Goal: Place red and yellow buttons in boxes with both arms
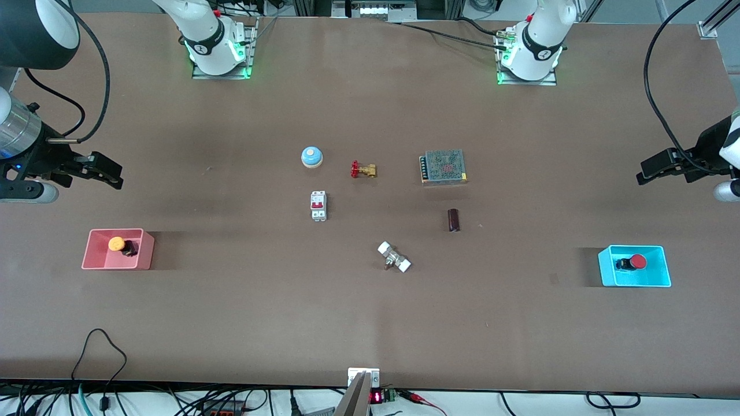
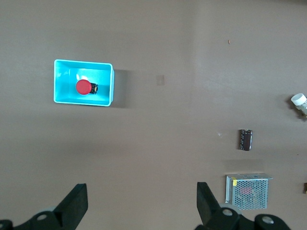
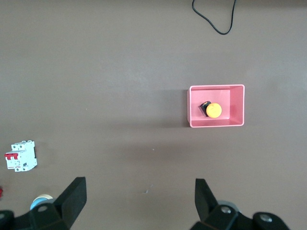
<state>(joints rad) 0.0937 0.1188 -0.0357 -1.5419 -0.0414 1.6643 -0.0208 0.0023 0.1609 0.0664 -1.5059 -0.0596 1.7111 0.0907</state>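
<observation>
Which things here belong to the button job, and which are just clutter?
Job: yellow button in pink box; red button in blue box.
Clutter: blue dome, brass valve, breaker, power supply, capacitor, white fitting.

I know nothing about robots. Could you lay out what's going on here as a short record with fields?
yellow button: in the pink box, toward the right arm's end of the table
red button: in the cyan box, toward the left arm's end
left end effector: open, empty, up over bare table
right end effector: open, empty, up over bare table
task state: both buttons sit in boxes
leftovers mid-table: blue dome, brass valve, breaker switch, mesh power supply
</observation>
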